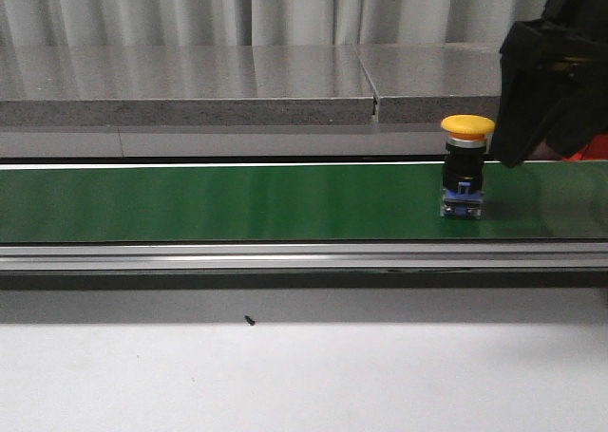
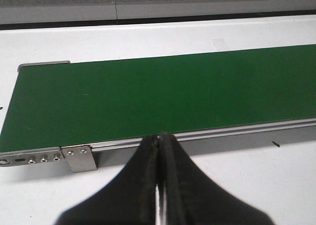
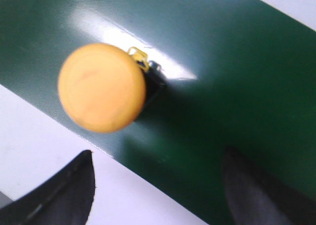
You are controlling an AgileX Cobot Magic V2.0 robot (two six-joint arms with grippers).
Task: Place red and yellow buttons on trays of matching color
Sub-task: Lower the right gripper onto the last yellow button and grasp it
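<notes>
A yellow button [image 1: 467,166] stands upright on the green conveyor belt [image 1: 237,202] at the right of the front frame, its yellow mushroom cap on top of a black body with a blue base touching the belt. Just to its right, in the upper right corner of that frame, hangs the dark bulk of the right gripper [image 1: 556,81], close beside the cap but apart from it. In the right wrist frame its two black fingertips [image 3: 69,190] sit at the lower left and lower right, spread wide with nothing between them, and the button's cap fills the upper left, somewhat blurred, so the small metal fitting at its side is probably a terminal clip. In the left wrist frame the left gripper [image 2: 159,151] shows at the bottom centre with its fingers pressed together and empty, poised over the near aluminium rail [image 2: 197,136] of the belt.
</notes>
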